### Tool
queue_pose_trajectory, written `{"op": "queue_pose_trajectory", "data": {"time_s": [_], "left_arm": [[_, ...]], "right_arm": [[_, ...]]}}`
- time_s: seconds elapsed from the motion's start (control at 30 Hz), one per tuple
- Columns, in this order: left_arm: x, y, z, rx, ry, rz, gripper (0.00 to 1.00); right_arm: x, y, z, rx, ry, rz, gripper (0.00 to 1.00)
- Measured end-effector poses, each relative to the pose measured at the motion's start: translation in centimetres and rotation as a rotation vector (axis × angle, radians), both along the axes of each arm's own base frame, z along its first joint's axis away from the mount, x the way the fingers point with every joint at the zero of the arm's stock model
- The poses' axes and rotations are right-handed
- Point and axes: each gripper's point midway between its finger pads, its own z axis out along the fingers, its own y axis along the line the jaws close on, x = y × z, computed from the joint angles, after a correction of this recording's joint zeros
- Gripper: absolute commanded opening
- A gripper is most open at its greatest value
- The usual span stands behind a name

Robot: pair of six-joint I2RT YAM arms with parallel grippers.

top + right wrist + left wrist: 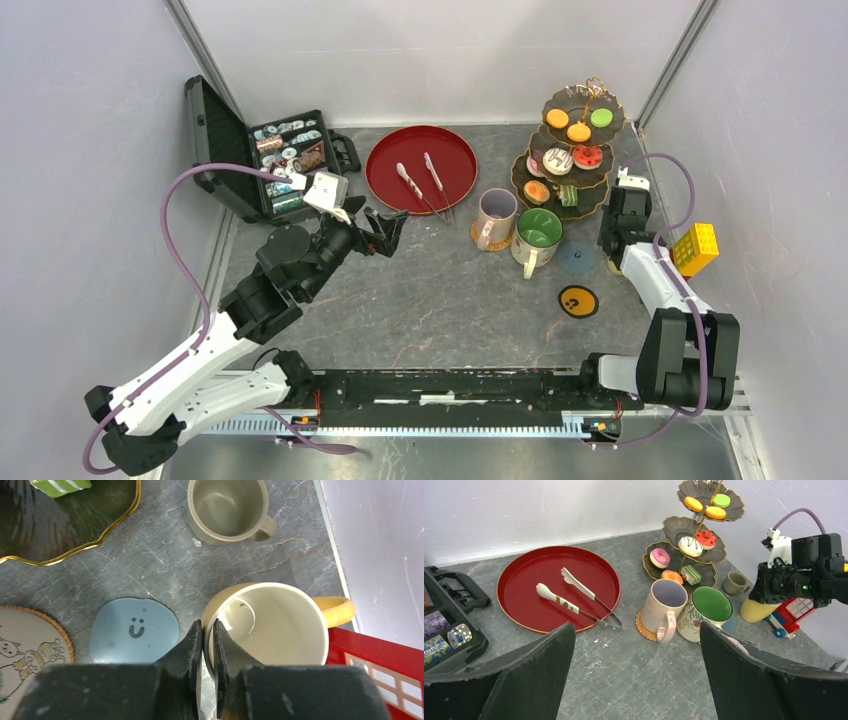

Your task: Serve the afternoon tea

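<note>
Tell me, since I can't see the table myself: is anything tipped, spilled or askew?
Nothing is spilled or tipped. The beige mug sits off-centre on its woven coaster, which pokes out on one side, and a small pale speck lies on the table beside the small grey mug.

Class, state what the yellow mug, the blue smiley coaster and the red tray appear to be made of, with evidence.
Yellow mug: probably glazed ceramic; thick rim, soft gloss.
Blue coaster: likely silicone or rubber; matte, thin, wavy edge.
Red tray: perhaps lacquered wood or plastic; smooth, even sheen.
</note>
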Motion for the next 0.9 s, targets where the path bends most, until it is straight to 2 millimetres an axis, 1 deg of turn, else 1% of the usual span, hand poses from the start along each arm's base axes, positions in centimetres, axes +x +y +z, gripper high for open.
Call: {"op": "queue_pose_trajectory", "data": {"time_s": [0.07,0.13,0.37,0.47,0.57,0.67,0.73,0.8,0.9], "left_arm": [[0.0,0.0,0.0,0.0,0.0,0.0,1.0],[0.0,0.0,0.0,0.0,0.0,0.0,1.0],[0.1,-0.1,-0.1,0.003,0.003,0.0,1.0],[0.1,-0.1,-0.2,0.005,0.004,0.0,1.0],[0.1,-0.1,-0.2,0.006,0.005,0.0,1.0],[0.1,-0.1,-0.2,0.006,0.005,0.0,1.0],[0.1,-0.1,-0.2,0.006,0.005,0.0,1.0],[0.1,-0.1,-0.2,0.006,0.005,0.0,1.0],[0.1,-0.1,-0.2,0.006,0.005,0.0,1.0]], "right_arm": [[0.1,0.1,-0.1,0.007,-0.008,0.001,0.06],[0.0,0.2,0.0,0.009,-0.013,0.004,0.04],[-1.3,0.5,0.3,0.014,-0.005,0.015,0.0],[-1.7,0.9,0.9,0.02,-0.006,0.032,0.0],[-1.4,1.5,2.2,0.026,-0.026,0.06,0.0],[-0.5,2.9,3.6,0.033,-0.06,0.11,0.0],[0.2,4.5,4.3,0.039,-0.08,0.16,0.0],[0.5,6.0,4.5,0.043,-0.086,0.206,0.0],[0.7,8.3,4.3,0.056,-0.079,0.269,0.0]]}}
